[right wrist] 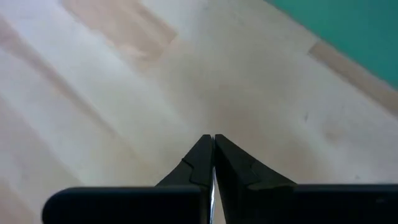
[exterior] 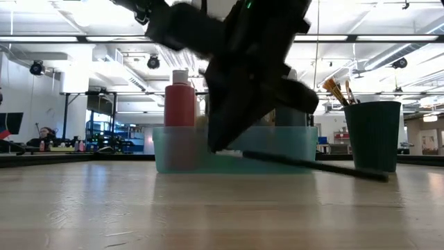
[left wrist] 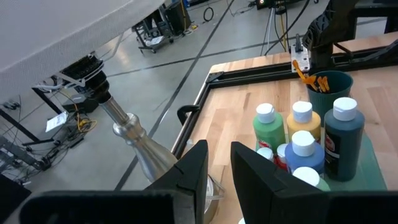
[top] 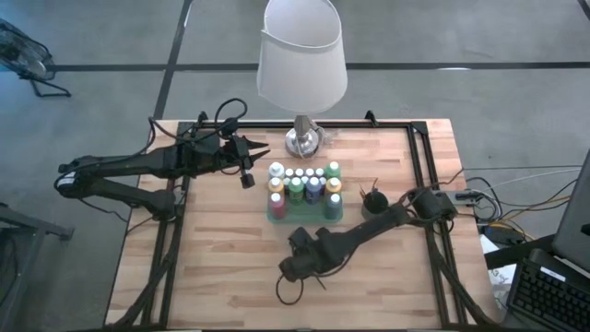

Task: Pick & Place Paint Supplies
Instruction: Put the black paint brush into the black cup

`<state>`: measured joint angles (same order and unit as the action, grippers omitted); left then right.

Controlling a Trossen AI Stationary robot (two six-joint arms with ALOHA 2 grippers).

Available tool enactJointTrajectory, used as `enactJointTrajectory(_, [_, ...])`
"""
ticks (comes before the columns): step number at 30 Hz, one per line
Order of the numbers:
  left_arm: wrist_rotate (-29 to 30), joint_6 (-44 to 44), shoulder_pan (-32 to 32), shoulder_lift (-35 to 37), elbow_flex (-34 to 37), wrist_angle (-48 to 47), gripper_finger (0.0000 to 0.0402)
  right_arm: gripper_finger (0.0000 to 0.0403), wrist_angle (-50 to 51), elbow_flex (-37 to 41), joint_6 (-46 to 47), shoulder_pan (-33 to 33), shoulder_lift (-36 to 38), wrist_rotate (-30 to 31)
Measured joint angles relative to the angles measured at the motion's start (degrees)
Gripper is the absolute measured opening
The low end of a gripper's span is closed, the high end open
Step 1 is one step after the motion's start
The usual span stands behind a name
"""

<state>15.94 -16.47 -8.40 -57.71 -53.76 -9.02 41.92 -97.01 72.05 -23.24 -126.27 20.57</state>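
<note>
Wooden tabletop filled the foreground, and low over it, close to the low camera, the right tool hung with its tip almost on the boards. Its fingers were clenched tight together. A thin pale sliver showed between them in the right wrist view, where they gripped a paintbrush. Beyond the left tool stood the white-shaded lamp on its silver base, the biggest thing on the tabletop.

That left tool hovered off to the side of the lamp base, well apart from the right tool. Its fingers were parted a little, with nothing between them.

Just behind the right tool, and between the two tools, sat the green tray, packed with white-capped paint bottles standing upright. A red bottle stood at the corner of the tray nearest the right tool. Beside the tray, on the side away from the left tool, was a dark green cup with several paintbrushes standing in it, bristles up.

Smallest of all was a dark paintbrush held by the right tool in front of the tray. One end of it ran in between the right tool's fingers, and the other pointed off towards the cup.
</note>
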Motion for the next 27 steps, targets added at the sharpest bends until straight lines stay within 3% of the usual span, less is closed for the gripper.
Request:
enactJointTrajectory(11, [0.0, 0.0, 0.0, 0.0, 0.2, 0.0, 0.0076, 0.0008, 8.9, 0.0, 11.5, -5.2, 6.3, 7.1])
enactJointTrajectory(18, [0.0, 0.0, 0.0, 0.0, 0.2, -0.5, 0.0076, 0.0008, 23.0, 0.6, 21.3, -10.5, 16.4, 19.6])
enactJointTrajectory(27, [0.0, 0.0, 0.0, 0.0, 0.5, -0.5, 0.0076, 0.0008, 25.5, 10.6, 18.0, -12.2, 34.2, 35.1])
